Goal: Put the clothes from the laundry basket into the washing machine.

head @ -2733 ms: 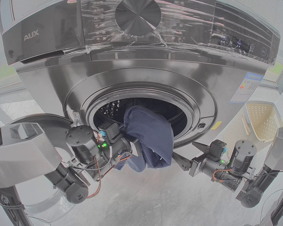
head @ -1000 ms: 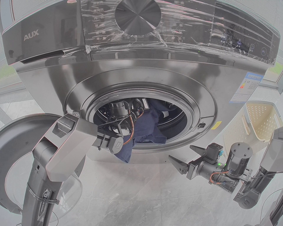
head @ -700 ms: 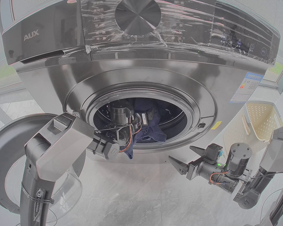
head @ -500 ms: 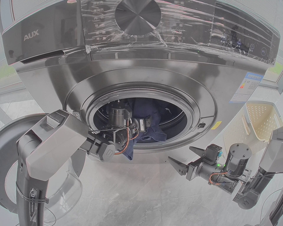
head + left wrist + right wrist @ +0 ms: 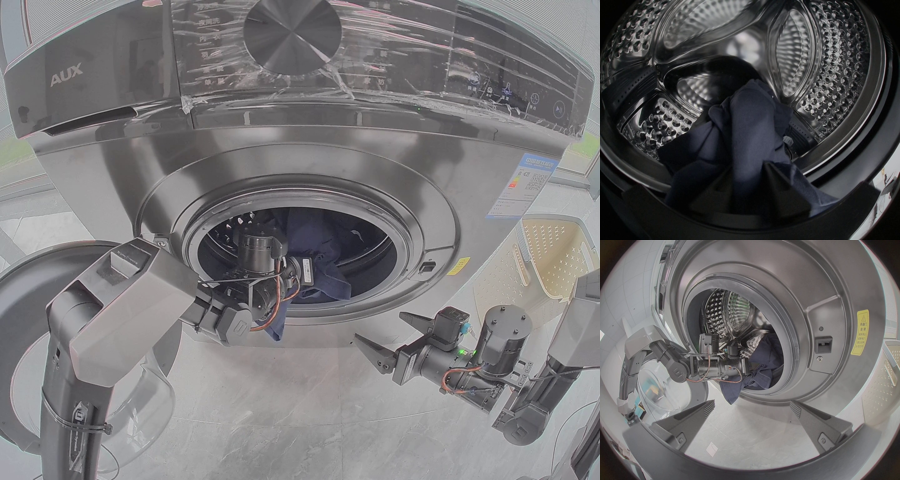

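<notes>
The loading step is under way: the left gripper (image 5: 745, 170), at the mouth of the grey front-loading washing machine (image 5: 312, 156), has its fingers narrowed around a thick fold of the dark navy cloth garment (image 5: 325, 250). Most of the garment lies in the perforated steel drum (image 5: 831, 62), with one corner hanging out over the door rim. Next, I judge, comes release, then tucking that corner inside. The right gripper (image 5: 380, 328) waits below the opening, spread wide and empty. What the cream perforated plastic laundry basket (image 5: 550, 256) holds cannot be told.
</notes>
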You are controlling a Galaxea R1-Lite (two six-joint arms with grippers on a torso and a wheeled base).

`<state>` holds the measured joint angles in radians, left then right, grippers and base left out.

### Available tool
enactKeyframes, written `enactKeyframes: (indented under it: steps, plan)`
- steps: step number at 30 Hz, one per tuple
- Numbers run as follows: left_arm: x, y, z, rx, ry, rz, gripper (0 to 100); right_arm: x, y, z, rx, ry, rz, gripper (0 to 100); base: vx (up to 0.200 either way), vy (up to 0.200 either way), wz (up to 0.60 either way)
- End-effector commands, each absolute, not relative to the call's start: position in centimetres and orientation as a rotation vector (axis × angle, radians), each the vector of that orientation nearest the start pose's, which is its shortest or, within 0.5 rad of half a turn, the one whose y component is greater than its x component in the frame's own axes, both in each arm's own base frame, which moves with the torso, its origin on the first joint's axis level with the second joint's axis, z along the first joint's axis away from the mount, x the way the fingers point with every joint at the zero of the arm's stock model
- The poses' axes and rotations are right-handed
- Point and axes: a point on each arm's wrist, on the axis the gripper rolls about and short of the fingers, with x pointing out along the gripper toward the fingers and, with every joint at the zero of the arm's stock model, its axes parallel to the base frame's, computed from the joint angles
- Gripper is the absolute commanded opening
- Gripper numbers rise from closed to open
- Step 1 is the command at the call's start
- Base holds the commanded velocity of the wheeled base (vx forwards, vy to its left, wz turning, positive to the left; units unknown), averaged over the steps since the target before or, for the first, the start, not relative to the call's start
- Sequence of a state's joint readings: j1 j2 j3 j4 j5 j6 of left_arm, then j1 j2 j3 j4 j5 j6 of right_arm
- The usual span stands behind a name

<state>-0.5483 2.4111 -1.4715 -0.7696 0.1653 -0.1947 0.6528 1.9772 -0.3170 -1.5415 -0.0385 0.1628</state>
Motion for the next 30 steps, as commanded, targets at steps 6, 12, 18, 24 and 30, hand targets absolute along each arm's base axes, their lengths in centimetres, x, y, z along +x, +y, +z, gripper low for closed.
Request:
enactKeyframes:
  steps: [6,12,18,24,30]
  plan:
    - [42.5,-27.1,10.6,-0.191,0.101,-0.405,0,22.3,17.0,8.3,0.118,0.160,0.604,100,0.000,0.000,0.00]
    - [44.9,-27.6,12.8,-0.286,-0.062,-0.392,0,22.4,17.1,8.3,0.118,0.160,0.604,100,0.000,0.000,0.00]
    - [45.4,-28.2,15.1,-0.332,-0.168,-0.397,0,22.4,17.1,8.2,0.117,0.162,0.604,100,0.000,0.000,0.00]
    - [45.2,-28.4,15.7,-0.340,-0.184,-0.403,100,22.4,17.0,8.2,0.116,0.164,0.603,100,0.000,0.000,0.00]
    - [44.3,-27.8,16.3,-0.323,-0.145,-0.364,100,22.5,16.9,8.1,0.114,0.165,0.599,100,0.000,0.000,0.00]
